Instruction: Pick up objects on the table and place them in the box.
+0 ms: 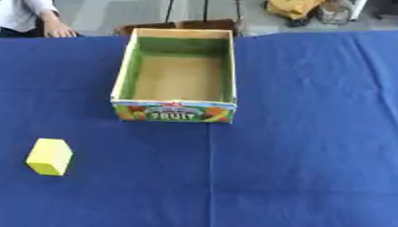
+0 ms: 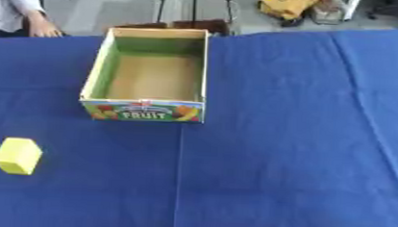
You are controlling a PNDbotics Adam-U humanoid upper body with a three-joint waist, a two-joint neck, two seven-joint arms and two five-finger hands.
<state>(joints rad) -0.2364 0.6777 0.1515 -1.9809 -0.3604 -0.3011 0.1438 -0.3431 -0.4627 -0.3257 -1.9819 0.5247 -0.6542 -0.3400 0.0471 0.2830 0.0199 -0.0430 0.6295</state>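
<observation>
A yellow block lies on the blue tablecloth at the lower left, well in front of and left of the box. The cardboard fruit box stands open-topped near the table's far middle, green inside its walls, with a bare brown bottom and nothing in it. Neither of my hands shows in either view.
The blue cloth-covered table fills most of the view. A person's hand rests at the far left edge, away from the box. Beyond the far edge are chair legs and a yellow bag on the floor.
</observation>
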